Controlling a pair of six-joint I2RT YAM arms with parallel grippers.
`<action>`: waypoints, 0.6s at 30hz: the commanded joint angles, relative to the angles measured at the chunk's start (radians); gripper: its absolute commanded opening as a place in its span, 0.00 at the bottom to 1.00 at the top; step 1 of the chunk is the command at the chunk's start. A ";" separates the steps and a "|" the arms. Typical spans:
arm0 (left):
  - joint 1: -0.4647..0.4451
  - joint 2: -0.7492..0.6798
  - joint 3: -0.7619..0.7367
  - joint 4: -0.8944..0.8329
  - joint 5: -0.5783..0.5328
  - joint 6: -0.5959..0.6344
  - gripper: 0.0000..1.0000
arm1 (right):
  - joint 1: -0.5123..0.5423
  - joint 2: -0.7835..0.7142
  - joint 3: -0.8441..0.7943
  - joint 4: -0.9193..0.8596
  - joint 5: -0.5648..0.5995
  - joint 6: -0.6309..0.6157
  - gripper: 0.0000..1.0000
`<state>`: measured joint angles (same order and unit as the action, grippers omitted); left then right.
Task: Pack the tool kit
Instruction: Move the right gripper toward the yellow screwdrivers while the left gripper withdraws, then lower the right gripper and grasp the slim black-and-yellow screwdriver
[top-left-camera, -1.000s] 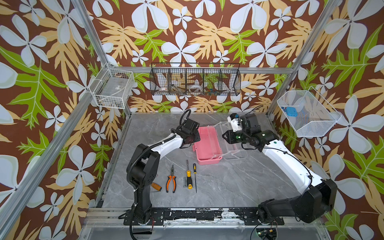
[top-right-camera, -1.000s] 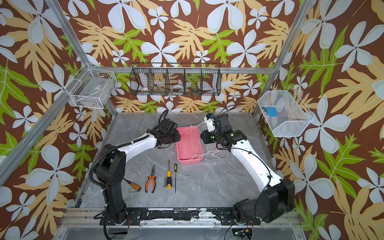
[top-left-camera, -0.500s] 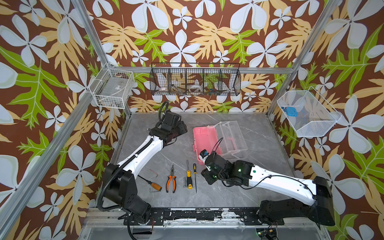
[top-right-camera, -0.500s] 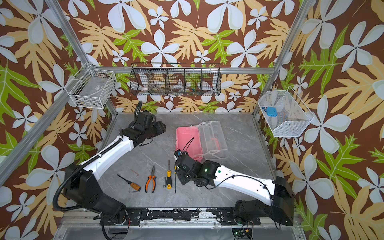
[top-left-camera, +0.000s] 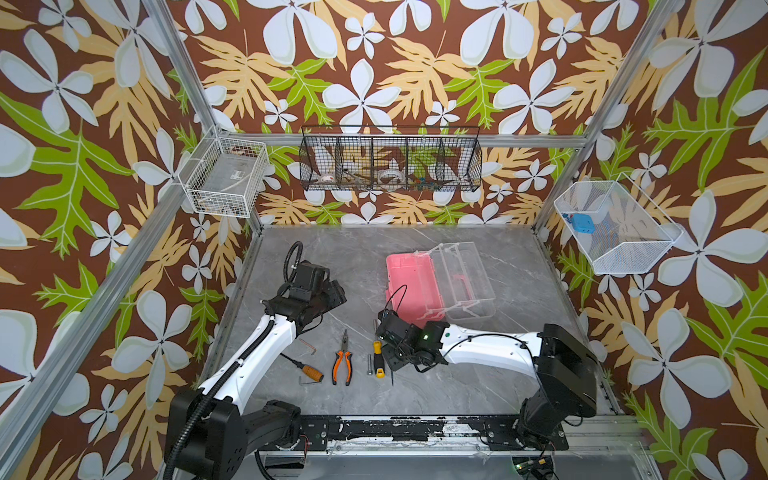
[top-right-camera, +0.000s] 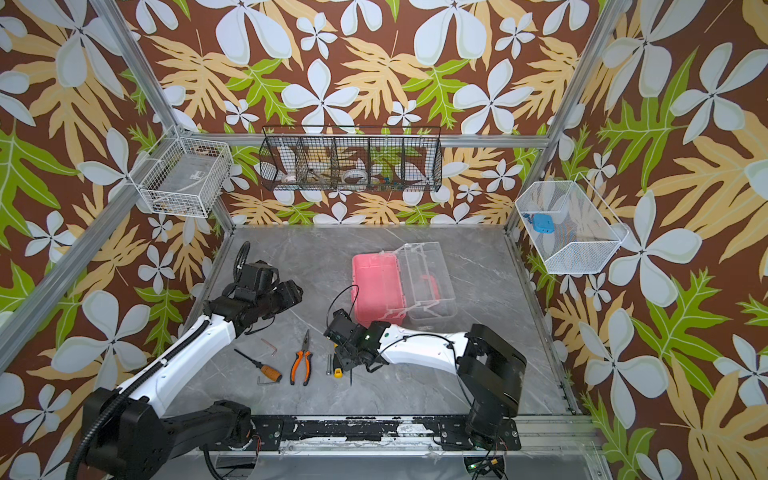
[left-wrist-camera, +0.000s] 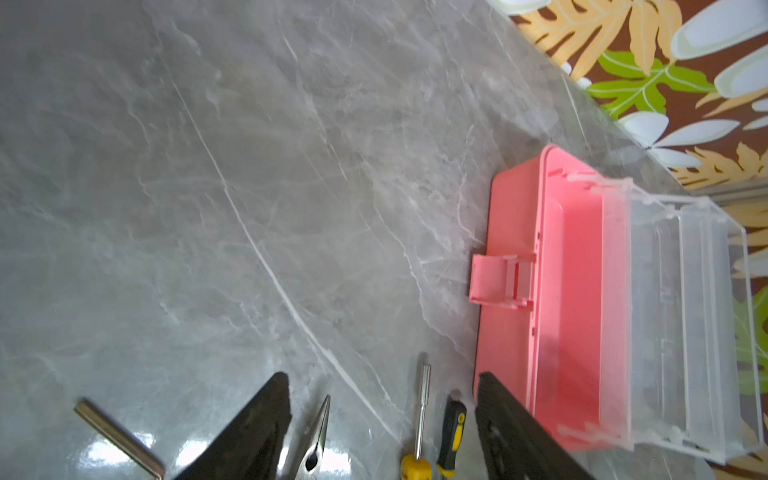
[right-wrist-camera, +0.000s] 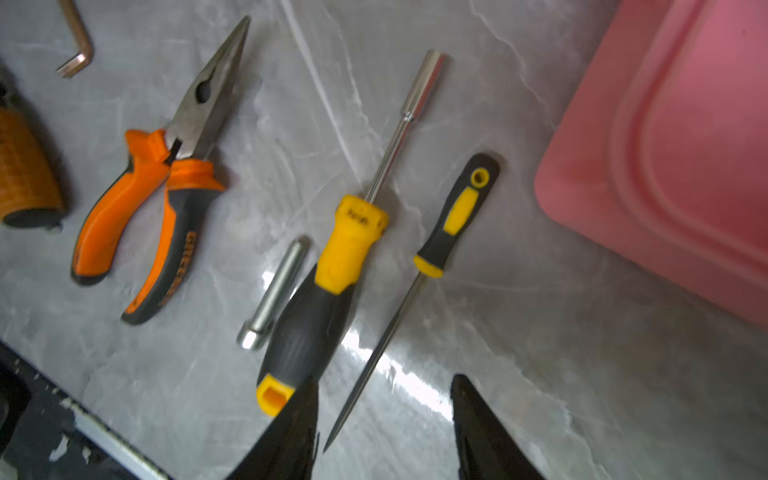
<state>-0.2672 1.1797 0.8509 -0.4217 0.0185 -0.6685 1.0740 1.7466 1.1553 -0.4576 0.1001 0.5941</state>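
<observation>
Tools loose along the desk's front edge, open case behind them.

Near the front edge of the desk (top-left-camera: 457, 386) lie the orange-black pliers (top-left-camera: 341, 362), the yellow-black screwdrivers (right-wrist-camera: 332, 282) and a small metal bit (right-wrist-camera: 274, 291). The right gripper (right-wrist-camera: 382, 382) is over the screwdrivers, fingers parted, gripping nothing. Further back, toward the left edge, the left gripper (left-wrist-camera: 382, 378) hangs wide apart, also empty. Mid-desk the pink case (top-left-camera: 405, 282) stands open, its clear lid (top-left-camera: 465, 270) swung toward the right edge and its trough bare. On the walls beyond, the left white basket (top-left-camera: 220, 208) holds a clear box (top-left-camera: 228, 172), the black basket (top-left-camera: 473, 162) holds small oddments, and the right white basket (top-left-camera: 631, 257) holds a blue object (top-left-camera: 581, 222).
</observation>
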 joint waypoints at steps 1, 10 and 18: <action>0.007 -0.034 -0.042 -0.006 0.052 0.045 0.75 | -0.026 0.078 0.067 0.018 -0.004 0.006 0.54; 0.008 -0.009 -0.061 0.017 0.156 0.082 0.82 | -0.054 0.269 0.242 -0.060 0.023 0.054 0.47; 0.010 -0.011 -0.086 0.038 0.166 0.100 0.82 | -0.055 0.220 0.213 -0.055 0.013 0.087 0.48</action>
<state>-0.2604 1.1728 0.7723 -0.3992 0.1726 -0.5812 1.0183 1.9945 1.3754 -0.5007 0.1101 0.6640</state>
